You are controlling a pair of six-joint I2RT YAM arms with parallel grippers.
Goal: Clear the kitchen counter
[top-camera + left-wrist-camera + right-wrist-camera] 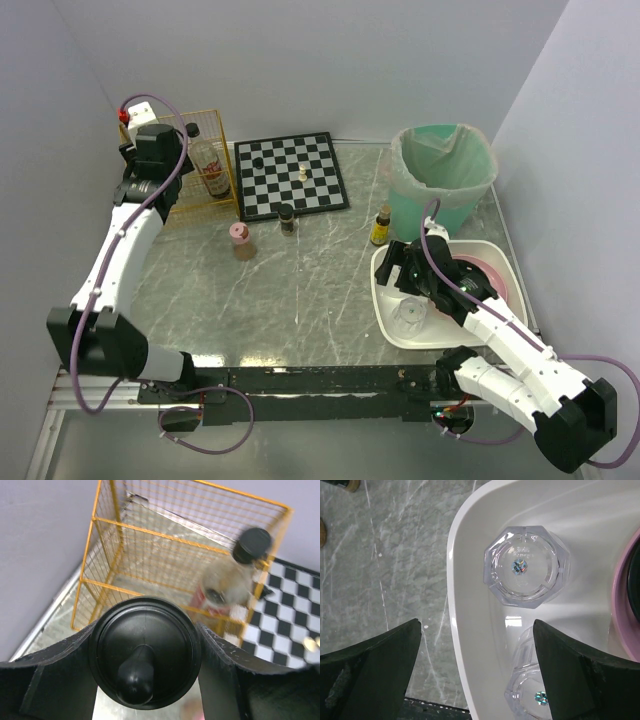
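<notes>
Basket (190, 205) hugs left edge of kitchen counter (300, 290), tray (478, 250) right edge.

Robot lab cell staged as kitchen. Grey-green marble-look tabletop (300, 290) under both jaws, boxed by plain lilac wall panels (330, 60) just left of left jaws, right of right jaws. Black mounting rail (320, 380), bare aluminium frame (50, 430) behind jaws, at arm bases.

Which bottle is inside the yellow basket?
The big clear bottle with the black cap, inside the yellow wire basket. The small dark bottle and small yellow bottle stand on the counter.
</notes>
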